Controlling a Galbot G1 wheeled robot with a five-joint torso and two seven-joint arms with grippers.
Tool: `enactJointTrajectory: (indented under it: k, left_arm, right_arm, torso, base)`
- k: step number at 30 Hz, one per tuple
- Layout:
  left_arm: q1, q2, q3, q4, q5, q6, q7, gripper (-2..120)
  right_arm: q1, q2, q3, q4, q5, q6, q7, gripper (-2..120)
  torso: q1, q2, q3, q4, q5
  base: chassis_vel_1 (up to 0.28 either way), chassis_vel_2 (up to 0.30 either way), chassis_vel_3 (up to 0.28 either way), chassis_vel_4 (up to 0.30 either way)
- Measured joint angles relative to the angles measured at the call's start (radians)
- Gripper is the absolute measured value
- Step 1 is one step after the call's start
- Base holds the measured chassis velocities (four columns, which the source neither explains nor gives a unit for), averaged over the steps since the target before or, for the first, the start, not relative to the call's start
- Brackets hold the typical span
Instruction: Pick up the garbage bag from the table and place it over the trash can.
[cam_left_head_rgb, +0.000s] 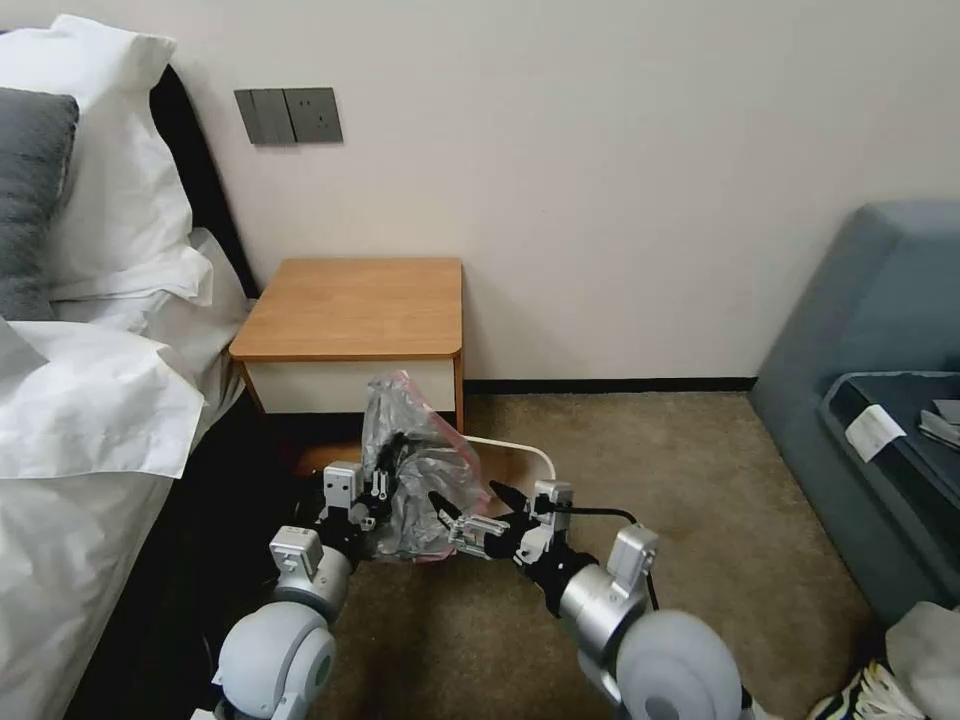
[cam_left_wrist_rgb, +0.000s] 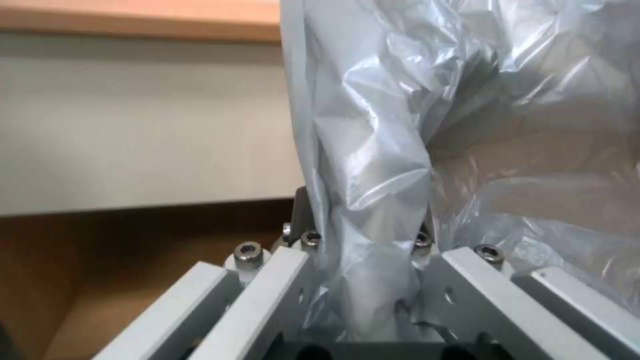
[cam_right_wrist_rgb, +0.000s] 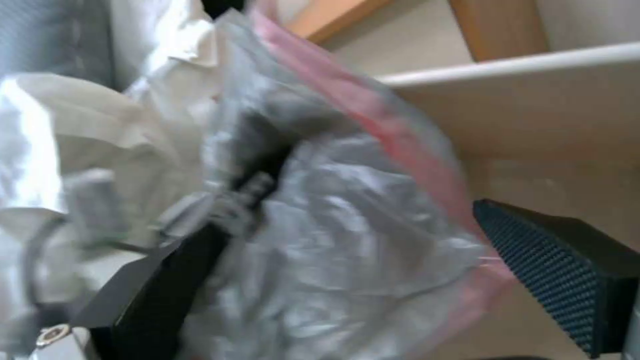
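L gripper (cam_left_head_rgb: 385, 478) raised, fingers clamped on garbage bag (cam_left_head_rgb: 415, 470). R gripper (cam_left_head_rgb: 470, 505) reaches in level from the right, fingers (cam_right_wrist_rgb: 553, 285) spread wide, one inside bag, one outside.

Open carpet (cam_left_head_rgb: 680, 480) lies to the right of the trash can (cam_left_head_rgb: 520, 455). The table (cam_left_head_rgb: 355, 310) and bed (cam_left_head_rgb: 90, 450) close in behind and left; the garbage bag (cam_left_head_rgb: 415, 470) covers the can's left part.
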Motion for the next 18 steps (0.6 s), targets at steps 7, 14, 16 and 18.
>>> enactJointTrajectory:
  k: [7, 14, 16, 18]
  left_arm:
    - [0.011, 0.017, -0.003, -0.014, -0.005, -0.018, 0.014, 3]
    - [0.029, 0.016, -0.005, -0.035, -0.004, -0.021, 0.018, 3]
    - [0.035, 0.016, -0.005, -0.038, -0.003, -0.021, 0.019, 3]
    - [0.04, 0.015, -0.005, -0.04, -0.001, -0.022, 0.021, 3]
  right_arm:
    - [0.088, -0.026, -0.009, -0.058, 0.016, -0.018, 0.0, 100]
    - [0.149, -0.018, -0.057, -0.11, 0.033, -0.013, -0.001, 99]
    - [0.156, -0.014, -0.065, -0.119, 0.031, -0.01, -0.001, 95]
    - [0.162, -0.01, -0.071, -0.127, 0.028, -0.008, -0.002, 90]
  torso:
    - [0.0, 0.0, 0.0, 0.0001, -0.0001]
    - [0.0, 0.0, 0.0, 0.0, 0.0]
    - [0.0, 0.0, 0.0, 0.0001, 0.0]
    - [0.0, 0.0, 0.0, 0.0, 0.0]
  base:
    - [0.0, 0.0, 0.0, 0.0]
    - [0.0, 0.0, 0.0, 0.0]
    - [0.0, 0.0, 0.0, 0.0]
    - [0.0, 0.0, 0.0, 0.0]
